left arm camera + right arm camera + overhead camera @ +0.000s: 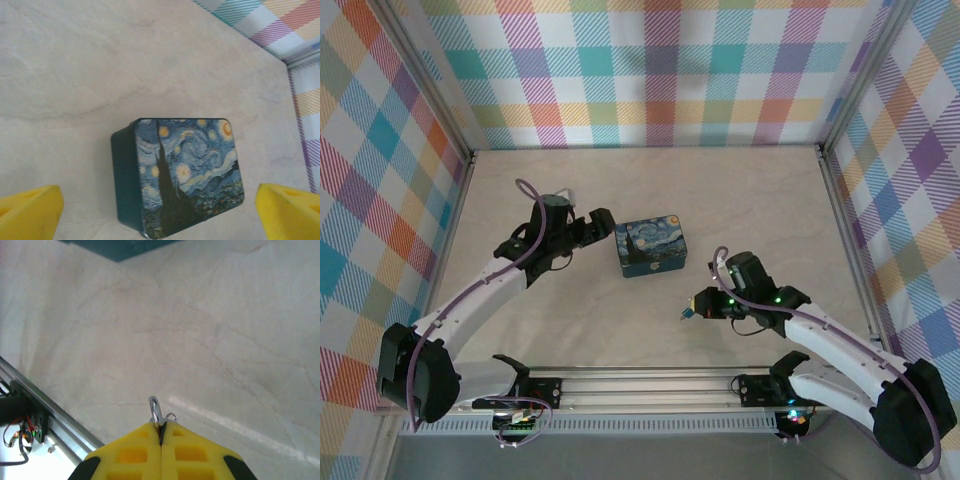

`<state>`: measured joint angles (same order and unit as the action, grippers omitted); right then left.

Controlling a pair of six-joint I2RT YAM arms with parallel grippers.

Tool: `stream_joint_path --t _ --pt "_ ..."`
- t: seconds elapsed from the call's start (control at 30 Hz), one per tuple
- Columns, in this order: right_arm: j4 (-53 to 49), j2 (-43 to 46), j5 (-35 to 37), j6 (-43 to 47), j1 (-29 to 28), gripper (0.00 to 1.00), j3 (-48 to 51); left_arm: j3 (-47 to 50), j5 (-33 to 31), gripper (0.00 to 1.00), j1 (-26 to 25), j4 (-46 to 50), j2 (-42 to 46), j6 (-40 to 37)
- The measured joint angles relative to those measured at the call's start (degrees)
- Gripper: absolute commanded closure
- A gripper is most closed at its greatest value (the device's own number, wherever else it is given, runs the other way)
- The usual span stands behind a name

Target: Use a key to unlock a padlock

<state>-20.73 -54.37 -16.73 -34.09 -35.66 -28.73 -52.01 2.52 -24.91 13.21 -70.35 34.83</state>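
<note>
The tabletop (740,200) is the biggest thing here, a pale, marbled surface closed in by plaid walls (650,70) on three sides. A metal rail (650,385) runs along its near edge, carrying both my bases.

My left arm (480,295) stretches forward and inward toward the middle of the tabletop. My right arm (840,345) bends in from the right, and its wrist sits lower and nearer the rail.

The painted tin (653,247), dark blue with a swirling night sky on its lid, lies flat near the centre.

My left gripper (595,228) hangs just beside the tin's left edge with its jaws spread wide. In my left wrist view the two yellow fingers (30,210) sit at the bottom corners, farther apart than the tin is wide, and I see neither one touching it.

My right gripper (692,312) is apart from the tin, on its near right side, above bare tabletop. Its yellow fingers (135,455) are pressed together on a thin silver piece (156,410) that sticks out of the seam, with a small ring beside it. I cannot tell whether that metal is a key or a shackle.

As for the padlock (687,314), the closest match is a tiny bluish speck at my right gripper's tip in the top view; it is too small to be sure.
</note>
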Motion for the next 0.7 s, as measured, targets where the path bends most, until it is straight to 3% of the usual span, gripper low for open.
stream_joint_path --t 0.7 --pt "4.31 -12.26 -0.26 -1.25 -3.80 0.96 0.00 2.12 -1.53 0.00 0.11 0.59 3.34 -2.05"
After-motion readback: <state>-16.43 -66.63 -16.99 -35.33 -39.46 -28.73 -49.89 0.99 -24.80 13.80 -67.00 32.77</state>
